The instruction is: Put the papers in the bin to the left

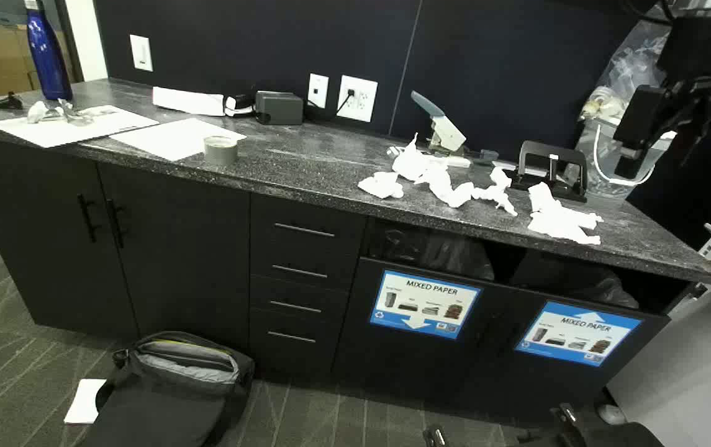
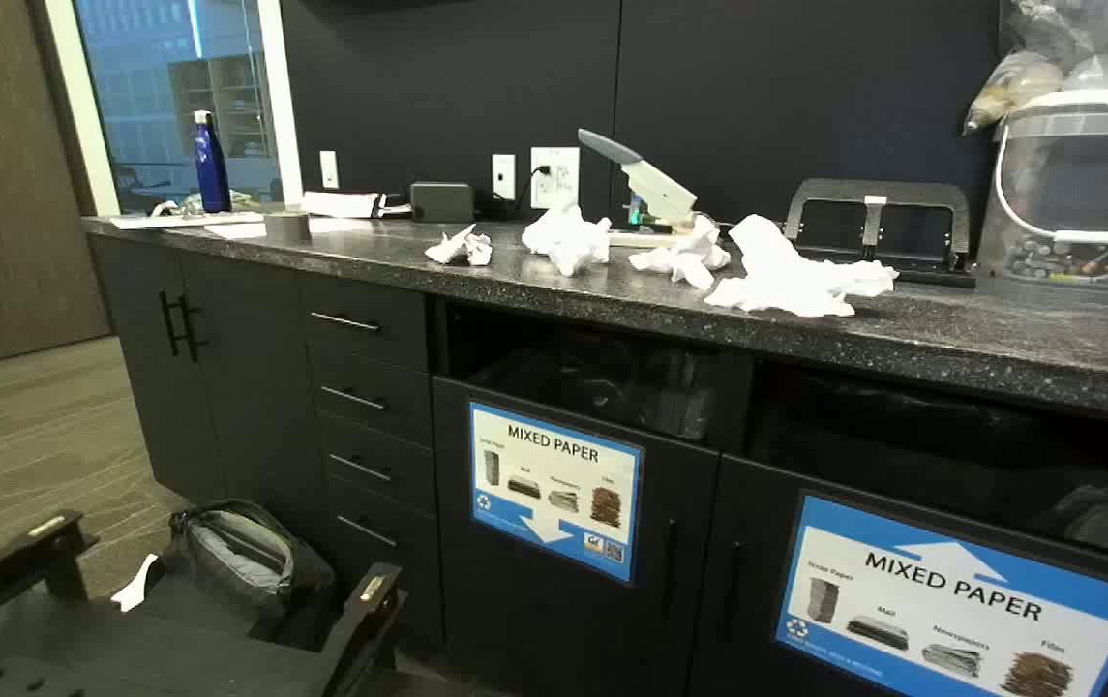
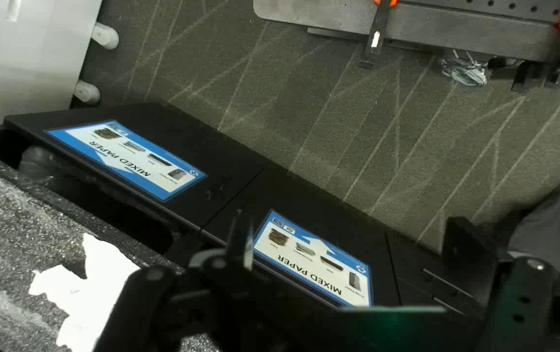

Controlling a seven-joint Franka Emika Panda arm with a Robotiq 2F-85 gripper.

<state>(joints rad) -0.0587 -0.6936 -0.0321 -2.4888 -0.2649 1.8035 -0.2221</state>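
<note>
Several crumpled white papers lie on the dark speckled counter, in both exterior views: a small wad (image 1: 383, 185) at the left, others (image 2: 568, 239) in the middle, and a large spread one (image 1: 560, 217) at the right. The large one also shows in the wrist view (image 3: 84, 298). The left bin (image 1: 459, 253) is a lined opening below the counter, behind a door with a MIXED PAPER sign (image 2: 554, 484). My gripper (image 1: 659, 155) hangs above the counter's right end. In the wrist view the jaws (image 3: 353, 247) are apart, with nothing between them, the left sign showing beyond.
A black hole punch (image 1: 551, 177), a stapler with raised arm (image 1: 445, 130) and a clear bucket (image 2: 1076, 203) stand behind the papers. The right bin (image 1: 572, 276) opens alongside. A tape roll (image 1: 220, 150), sheets (image 1: 178, 138) and a blue bottle (image 1: 48, 56) are far left.
</note>
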